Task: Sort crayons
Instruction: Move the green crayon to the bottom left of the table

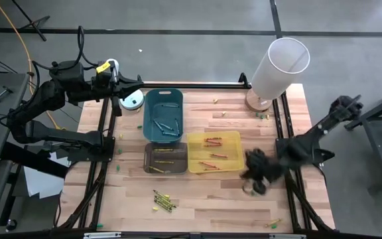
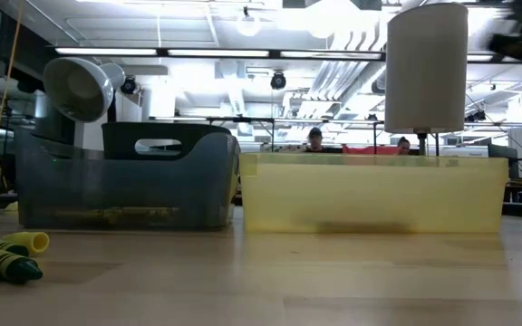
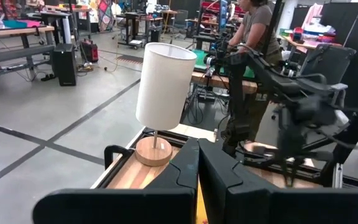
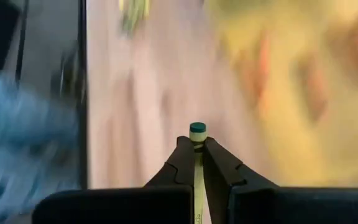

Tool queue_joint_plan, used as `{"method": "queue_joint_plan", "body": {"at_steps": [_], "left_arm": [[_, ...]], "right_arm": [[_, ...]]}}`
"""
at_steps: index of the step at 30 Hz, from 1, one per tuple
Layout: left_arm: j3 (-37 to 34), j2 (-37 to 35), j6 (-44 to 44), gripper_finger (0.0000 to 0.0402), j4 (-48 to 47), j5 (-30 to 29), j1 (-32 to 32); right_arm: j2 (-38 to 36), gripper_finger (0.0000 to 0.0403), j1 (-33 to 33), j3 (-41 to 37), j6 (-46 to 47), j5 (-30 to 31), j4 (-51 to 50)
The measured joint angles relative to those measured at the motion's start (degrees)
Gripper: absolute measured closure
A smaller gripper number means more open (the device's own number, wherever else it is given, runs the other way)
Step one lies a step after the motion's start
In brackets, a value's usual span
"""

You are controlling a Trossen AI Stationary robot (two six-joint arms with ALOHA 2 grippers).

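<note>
Gripping a green-tipped crayon [image 4: 197, 129] between its shut fingers, the right gripper [image 1: 256, 180] hovers just right of the yellow bin [image 1: 233, 167], pretty blurry though. Left gripper [image 3: 198, 163] sits closed and empty at the far left corner. More crayons [image 1: 164, 199] lie loose near the front edge.

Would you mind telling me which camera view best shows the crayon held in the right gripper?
The right wrist view: the green-tipped crayon stands pinched between the right gripper fingers. In the high view the right gripper is a blur and hides it. The low and left wrist views do not show it.
</note>
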Motion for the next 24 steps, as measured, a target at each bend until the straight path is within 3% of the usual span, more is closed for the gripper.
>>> {"method": "queue_joint_plan", "body": {"at_steps": [3,6,11,14,17,24], "left_arm": [[0.0,0.0,0.0,0.0401,0.0,0.0,0.0],[0.0,0.0,-0.2,0.0401,0.0,0.0,0.0],[0.0,0.0,-3.1,0.0401,0.0,0.0,0.0],[0.0,0.0,-3.5,0.0402,0.0,0.0,0.0],[0.0,0.0,-2.4,0.0402,0.1,0.0,0.0],[0.0,0.0,2.1,0.0401,0.1,0.0,0.0]], "right_arm": [[-1.1,0.0403,-9.5,0.0,-12.8,-0.3,7.3],[0.0,0.0403,-17.3,0.1,-23.9,-5.9,16.5],[5.8,0.0403,-23.7,0.2,-32.6,-14.9,31.5],[11.0,0.0403,-23.9,1.8,-33.2,-19.6,35.5],[17.2,0.0403,-22.5,7.9,-32.5,-23.0,32.2],[35.3,0.0403,-18.6,29.1,-22.5,-22.1,22.7]]}}
